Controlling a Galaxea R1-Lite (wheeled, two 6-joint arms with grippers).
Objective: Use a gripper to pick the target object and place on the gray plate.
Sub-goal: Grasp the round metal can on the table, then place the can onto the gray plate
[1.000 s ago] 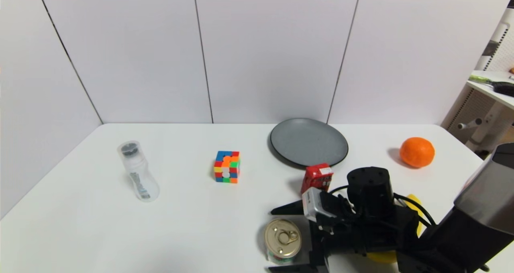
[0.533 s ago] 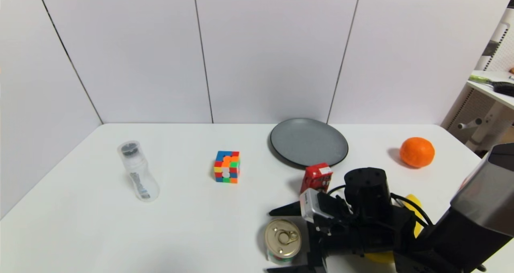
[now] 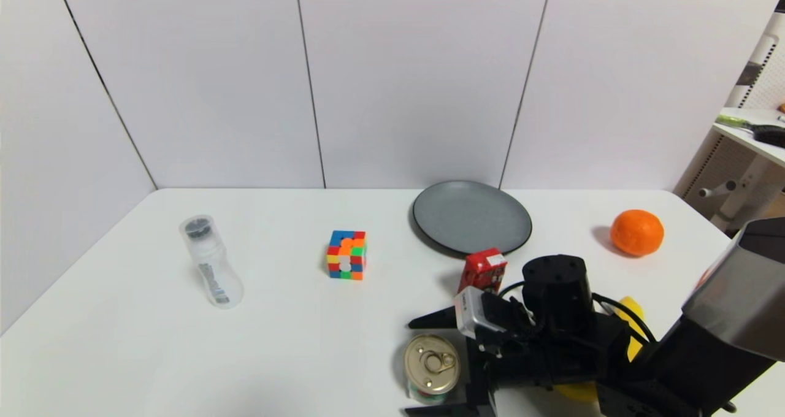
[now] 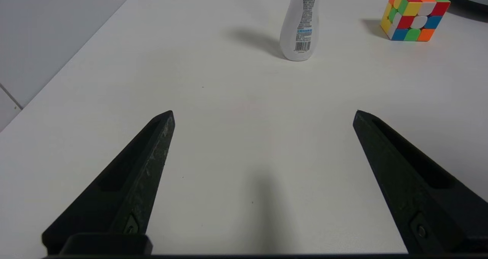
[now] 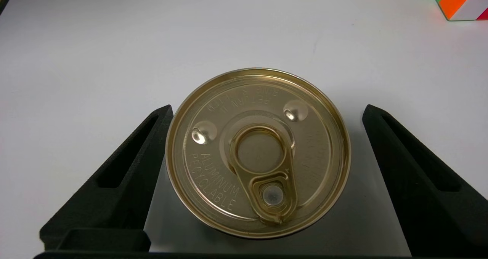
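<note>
Right wrist and head both show right pincer straddling can.

Colours and surface patterns

The tin can had a gold lid and white-green label; the gray plate was dark gray. The carton was red, the fruit orange, the cube multicoloured, the bottle translucent white, the tabletop white, the right gripper black.
</note>
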